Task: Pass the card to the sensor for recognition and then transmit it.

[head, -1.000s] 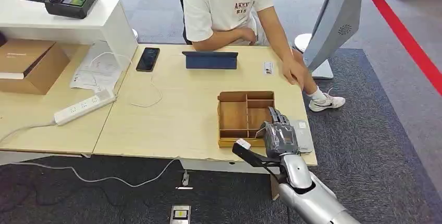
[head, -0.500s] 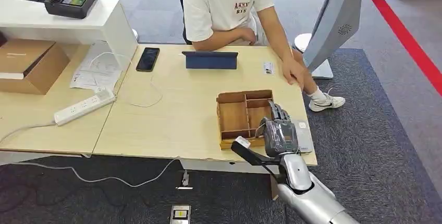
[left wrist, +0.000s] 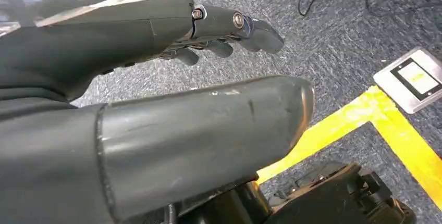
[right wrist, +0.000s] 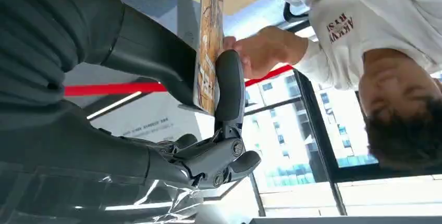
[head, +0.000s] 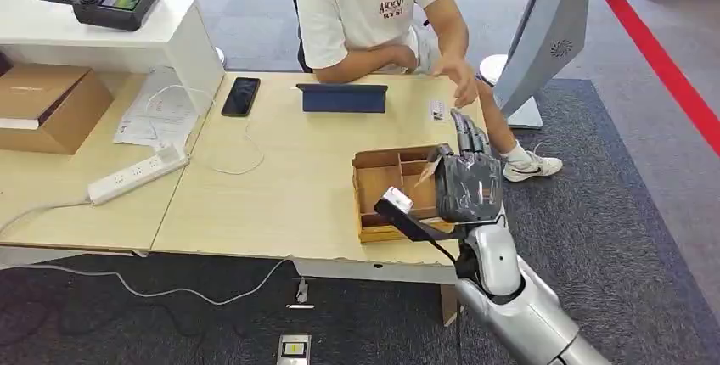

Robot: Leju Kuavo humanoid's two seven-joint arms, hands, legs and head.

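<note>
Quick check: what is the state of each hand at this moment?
Left hand: holds nothing, fingers apart, open.
Right hand: holds the card, pinched between thumb and finger.

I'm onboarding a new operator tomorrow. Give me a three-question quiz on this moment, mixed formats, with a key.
1. True or false: the right robot hand holds a card pinched between thumb and a finger.
2. Multiple choice: the wooden tray sits A) on the floor, B) on the table in front of the person, C) on the white shelf.
3. Fill in: the left robot hand hangs over grey ____.

Key: 1 true; 2 B; 3 carpet.
</note>
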